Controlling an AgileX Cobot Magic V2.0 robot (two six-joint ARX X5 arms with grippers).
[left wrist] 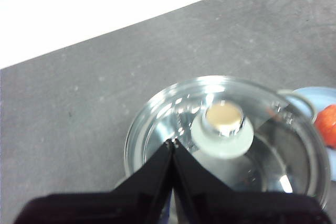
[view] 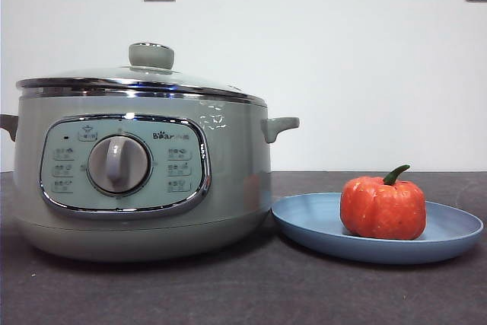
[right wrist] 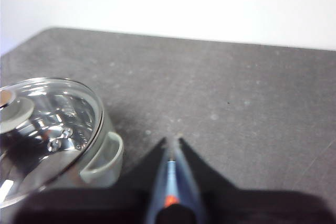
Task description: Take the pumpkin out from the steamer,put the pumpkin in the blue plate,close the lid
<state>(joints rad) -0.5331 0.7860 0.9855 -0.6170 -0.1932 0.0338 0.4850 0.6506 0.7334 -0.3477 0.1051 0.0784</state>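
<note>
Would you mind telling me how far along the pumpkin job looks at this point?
It looks complete. The pumpkin sits on the blue plate, and the lid rests closed on the steamer. Nothing is in hand: the left gripper hangs shut above the lid, and the right gripper is shut over the plate. Nothing appears left.

Front: low, close, level across the table [view: 251, 294].
Left wrist: high, looking down on the lid [left wrist: 223, 124].
Right wrist: high, beside it.
Shared: lid.
</note>
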